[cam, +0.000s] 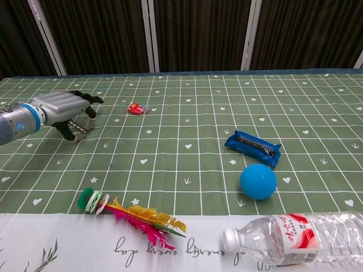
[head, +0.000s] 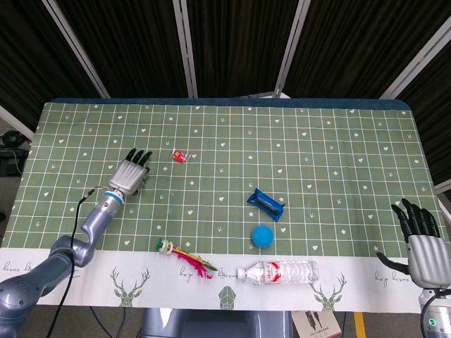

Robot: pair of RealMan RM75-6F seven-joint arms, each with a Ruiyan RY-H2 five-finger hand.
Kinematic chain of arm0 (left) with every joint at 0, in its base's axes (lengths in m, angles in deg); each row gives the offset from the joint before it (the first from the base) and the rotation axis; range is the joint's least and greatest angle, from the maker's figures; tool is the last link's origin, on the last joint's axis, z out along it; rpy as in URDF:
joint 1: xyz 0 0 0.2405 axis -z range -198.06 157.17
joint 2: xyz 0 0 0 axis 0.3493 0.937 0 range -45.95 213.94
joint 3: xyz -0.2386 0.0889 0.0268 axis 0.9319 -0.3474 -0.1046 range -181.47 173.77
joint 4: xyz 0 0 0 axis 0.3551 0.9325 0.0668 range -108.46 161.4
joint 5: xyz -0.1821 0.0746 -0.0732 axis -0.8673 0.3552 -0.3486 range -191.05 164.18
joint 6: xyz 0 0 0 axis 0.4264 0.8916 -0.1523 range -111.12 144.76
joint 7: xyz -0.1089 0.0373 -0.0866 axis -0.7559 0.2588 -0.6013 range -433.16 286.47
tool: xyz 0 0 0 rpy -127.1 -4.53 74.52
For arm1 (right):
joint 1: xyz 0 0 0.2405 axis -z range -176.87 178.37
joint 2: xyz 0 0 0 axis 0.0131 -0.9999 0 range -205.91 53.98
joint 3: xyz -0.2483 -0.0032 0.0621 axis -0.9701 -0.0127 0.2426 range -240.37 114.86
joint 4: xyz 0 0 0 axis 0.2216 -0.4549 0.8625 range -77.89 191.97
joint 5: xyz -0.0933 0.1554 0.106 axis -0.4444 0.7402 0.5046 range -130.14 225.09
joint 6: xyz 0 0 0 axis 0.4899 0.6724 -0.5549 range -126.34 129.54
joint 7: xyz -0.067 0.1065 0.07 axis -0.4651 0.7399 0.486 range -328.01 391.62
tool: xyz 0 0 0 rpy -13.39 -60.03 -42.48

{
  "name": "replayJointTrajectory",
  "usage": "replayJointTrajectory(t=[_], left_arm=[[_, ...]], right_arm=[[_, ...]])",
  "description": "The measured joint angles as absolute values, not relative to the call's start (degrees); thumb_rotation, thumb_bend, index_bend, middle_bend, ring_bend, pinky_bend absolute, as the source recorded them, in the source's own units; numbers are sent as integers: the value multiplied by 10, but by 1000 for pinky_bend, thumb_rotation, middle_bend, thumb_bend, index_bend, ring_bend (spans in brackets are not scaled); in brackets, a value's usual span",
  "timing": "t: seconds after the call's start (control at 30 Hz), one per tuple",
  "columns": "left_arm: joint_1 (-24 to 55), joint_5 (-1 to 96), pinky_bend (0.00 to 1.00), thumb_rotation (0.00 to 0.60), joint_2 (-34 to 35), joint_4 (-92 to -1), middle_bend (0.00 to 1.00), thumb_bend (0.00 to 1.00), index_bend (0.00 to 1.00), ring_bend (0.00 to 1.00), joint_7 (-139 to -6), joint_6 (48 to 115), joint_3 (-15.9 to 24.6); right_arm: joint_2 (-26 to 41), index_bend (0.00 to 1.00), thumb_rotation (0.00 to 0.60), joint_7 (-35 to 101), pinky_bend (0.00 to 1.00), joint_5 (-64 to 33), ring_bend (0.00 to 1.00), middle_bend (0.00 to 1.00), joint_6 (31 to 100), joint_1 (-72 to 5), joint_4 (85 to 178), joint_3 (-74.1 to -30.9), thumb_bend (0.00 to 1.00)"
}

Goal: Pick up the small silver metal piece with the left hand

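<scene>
The small silver metal piece [cam: 80, 128] lies on the green checked cloth at the far left of the chest view. My left hand [cam: 61, 106] hovers right over it, palm down, fingers curved down around it, with the thumb beside its near end. Whether a finger touches the piece I cannot tell; it still lies flat on the cloth. In the head view the left hand [head: 130, 172] covers the piece. My right hand [head: 421, 239] sits off the table's near right corner, its fingers apart and nothing in it.
A small red item [cam: 135, 108] lies just right of the left hand. A blue packet [cam: 252, 146], a blue ball [cam: 258, 181], a plastic bottle [cam: 295, 235] and a feathered shuttlecock [cam: 130, 212] lie nearer the front edge. A thin bit of wire [cam: 113, 161] lies between.
</scene>
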State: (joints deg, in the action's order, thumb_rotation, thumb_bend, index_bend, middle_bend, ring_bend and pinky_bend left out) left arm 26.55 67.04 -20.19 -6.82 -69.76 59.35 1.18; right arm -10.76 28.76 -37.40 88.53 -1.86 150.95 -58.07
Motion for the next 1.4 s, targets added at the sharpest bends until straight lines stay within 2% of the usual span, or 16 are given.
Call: replayJointTrajectory(t=[0.17,0.53,0.97,1.2,1.4], left_arm=[[266,674,0,600,-202,-68,0,411,522,0,-704,600,10],[264,674,0,600,-195,-80,0,413,537,0,-704,606,8],[264,667,0,600,-161,-142,0,413,551,0,-706,642,28],[253,638,0,600,-135,-230,0,413,552,0,-724,660,55],[229,570,0,600,-101,-375,0,413,556,0,-746,662,88]], right_arm=[[-107,107,600,288,58,-373,0,0,885,-19,1510,-581,48],[-108,107,600,287,58,-373,0,0,885,-18,1510,-581,48],[-107,107,600,287,57,-374,0,0,886,-19,1509,-580,48],[-107,107,600,286,57,-375,0,0,887,-18,1510,-581,48],[-107,107,600,285,57,-375,0,0,888,-18,1510,-581,49]])
